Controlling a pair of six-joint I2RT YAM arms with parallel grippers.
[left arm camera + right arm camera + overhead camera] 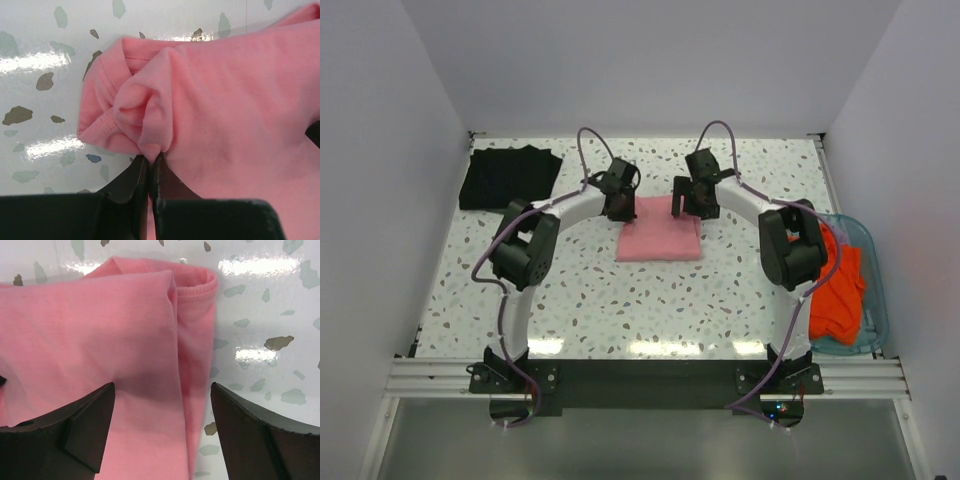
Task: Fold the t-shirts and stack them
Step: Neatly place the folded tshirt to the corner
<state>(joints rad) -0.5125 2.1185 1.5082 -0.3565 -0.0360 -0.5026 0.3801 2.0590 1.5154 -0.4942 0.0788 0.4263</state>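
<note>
Pink t-shirt [225, 125] edge pinched by left tool [150, 161]; right tool [162, 392] agape.

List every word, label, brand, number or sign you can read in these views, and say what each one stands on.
No text can be read in any view.
The pink shirt, black shirt and orange-red shirts show no print or tag.
The teal tub and the speckled table carry no lettering.
No markings can be made out on the arms at this size.
</note>
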